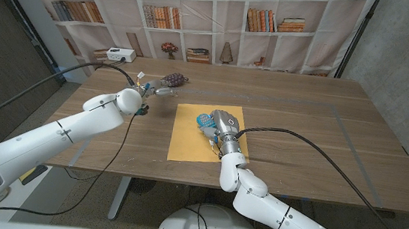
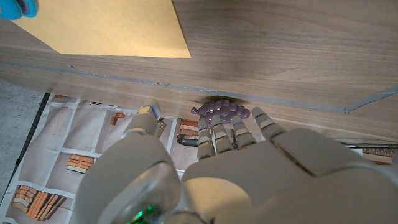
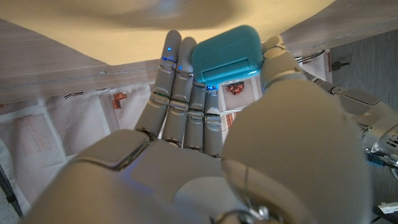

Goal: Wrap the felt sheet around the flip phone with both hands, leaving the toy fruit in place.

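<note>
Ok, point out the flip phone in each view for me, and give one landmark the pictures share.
Head view: the teal flip phone is over the felt sheet, in the right hand.
Left wrist view: a teal sliver at a corner, beside the sheet.
Right wrist view: the phone is held between thumb and fingers.
Shared landmark: the yellow felt sheet.

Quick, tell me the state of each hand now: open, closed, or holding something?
Left hand: open, fingers apart, holding nothing, near the toy grapes.
Right hand: holding the teal flip phone over the felt sheet.
</note>
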### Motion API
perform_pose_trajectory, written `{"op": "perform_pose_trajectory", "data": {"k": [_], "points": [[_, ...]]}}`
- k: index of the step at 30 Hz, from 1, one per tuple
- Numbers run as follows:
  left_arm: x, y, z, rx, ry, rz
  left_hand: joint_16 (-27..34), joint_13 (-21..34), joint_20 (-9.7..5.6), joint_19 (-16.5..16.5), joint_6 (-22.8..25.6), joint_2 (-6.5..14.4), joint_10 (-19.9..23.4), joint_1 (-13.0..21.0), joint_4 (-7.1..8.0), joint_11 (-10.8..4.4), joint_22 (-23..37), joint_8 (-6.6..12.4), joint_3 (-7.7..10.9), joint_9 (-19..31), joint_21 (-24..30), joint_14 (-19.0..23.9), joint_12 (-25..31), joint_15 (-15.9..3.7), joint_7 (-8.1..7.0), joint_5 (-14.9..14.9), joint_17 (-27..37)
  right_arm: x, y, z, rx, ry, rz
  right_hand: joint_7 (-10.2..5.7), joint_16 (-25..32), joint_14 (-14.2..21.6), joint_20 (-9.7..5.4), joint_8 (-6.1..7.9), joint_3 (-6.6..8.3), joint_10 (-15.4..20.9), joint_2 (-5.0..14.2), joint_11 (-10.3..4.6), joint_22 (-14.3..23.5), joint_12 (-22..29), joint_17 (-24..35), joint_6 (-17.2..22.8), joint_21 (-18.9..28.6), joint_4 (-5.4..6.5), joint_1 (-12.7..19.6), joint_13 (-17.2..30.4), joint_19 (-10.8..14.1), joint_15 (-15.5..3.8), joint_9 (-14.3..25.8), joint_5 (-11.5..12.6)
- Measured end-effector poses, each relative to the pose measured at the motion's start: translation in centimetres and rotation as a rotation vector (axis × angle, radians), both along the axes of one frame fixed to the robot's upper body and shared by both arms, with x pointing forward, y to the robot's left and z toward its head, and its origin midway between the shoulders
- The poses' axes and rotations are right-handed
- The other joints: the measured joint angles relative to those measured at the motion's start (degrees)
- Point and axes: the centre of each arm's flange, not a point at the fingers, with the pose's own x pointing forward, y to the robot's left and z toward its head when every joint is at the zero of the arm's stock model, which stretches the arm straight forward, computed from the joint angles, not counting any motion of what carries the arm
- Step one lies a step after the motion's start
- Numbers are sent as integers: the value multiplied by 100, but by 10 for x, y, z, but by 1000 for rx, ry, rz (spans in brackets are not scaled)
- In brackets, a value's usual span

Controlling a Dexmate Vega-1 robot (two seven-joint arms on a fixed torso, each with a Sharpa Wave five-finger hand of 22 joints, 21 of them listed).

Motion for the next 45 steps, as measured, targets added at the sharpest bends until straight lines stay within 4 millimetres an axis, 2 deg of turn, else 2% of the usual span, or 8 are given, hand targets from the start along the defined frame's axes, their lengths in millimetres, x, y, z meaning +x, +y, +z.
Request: {"op": "perform_pose_trajectory", "data": {"k": [12, 17, 20, 23, 28, 32, 34, 45], "points": [[1, 3, 1, -8, -6, 0, 3, 0, 33, -32, 0, 0, 30, 0, 24, 30, 0, -5, -24, 0, 0, 0, -20, 0, 0, 0, 0, 5, 11, 1, -22, -2, 13, 0, -91, 26, 2, -30, 0, 31, 2, -29, -38, -84, 4, 2, 42, 0, -2, 1, -2, -26, -3, -1], [2, 5, 1, -13, -7, -1, 3, 0, 32, -32, 0, 0, 30, 0, 24, 30, 0, -26, -24, 0, 0, 0, -19, 0, 0, 0, 1, 12, 14, 2, -31, 3, 6, -3, -292, -16, 97, -207, 0, 32, 41, -29, -78, -214, -88, 0, 130, 0, -42, 1, -97, -75, 3, -17], [4, 6, 1, -15, -7, -1, 3, 0, 32, -32, 0, 0, 30, 0, 41, 30, 0, -26, -41, 0, 0, 0, -19, 0, 0, 0, 1, 14, 15, 3, -39, 10, 0, -128, -430, -45, 159, -282, 0, 69, 71, -31, -116, -316, -130, -124, 160, 0, -71, 1, -160, -167, 25, -22], [5, 7, 3, -18, -11, -2, 3, 0, 32, -32, 0, 0, 30, 0, 47, 30, 0, -26, -48, 0, 0, 0, -19, 0, 0, 0, 1, 17, 15, 3, -51, 24, -12, -263, -597, -133, 199, -361, 0, -56, 164, -157, -155, -419, -170, -260, 178, 0, -164, 2, -305, -255, 27, -26], [9, 6, 6, -20, -13, -11, 3, 0, 9, -54, 0, 0, 30, 0, 47, 30, 0, -26, -47, 0, -29, 0, -19, 0, 0, 0, 1, 22, 16, 3, -84, 62, -34, -568, -960, -344, 63, -462, 25, -317, 253, -417, -218, -682, -328, -565, 215, 25, -253, 58, -847, -465, 45, -34], [11, 6, 7, -22, -14, -16, 3, 0, 0, -63, 0, 0, 30, 0, 62, 30, 5, -49, -65, 0, -40, 0, -19, 0, 0, 0, 1, 25, 15, 4, -115, 99, -56, -805, -1359, -540, 162, -463, 64, -528, 320, -629, -270, -938, -612, -801, 214, 64, -320, 83, -1128, -661, 22, -16], [12, 6, 8, -23, -16, -22, 3, 0, 0, -63, 21, 0, 30, 0, 41, 30, 14, -49, -89, 0, -40, 0, -19, 0, 21, 0, 1, 24, 15, 6, -133, 111, -66, -924, -1511, -601, 218, -469, 87, -600, 350, -701, -290, -1030, -712, -831, 213, 87, -350, 71, -1183, -723, 5, 1], [15, 5, 10, -28, -19, -37, 3, 0, 1, -62, 31, -32, 30, -32, 64, 30, 13, -49, -112, 0, -39, 0, -64, 0, 31, 0, 1, 26, 5, 8, -179, 174, -121, -1130, -1891, -804, 380, -495, 60, -798, 471, -959, -313, -1239, -947, -1026, 209, 114, -471, 22, -1345, -926, 3, 24]]}}
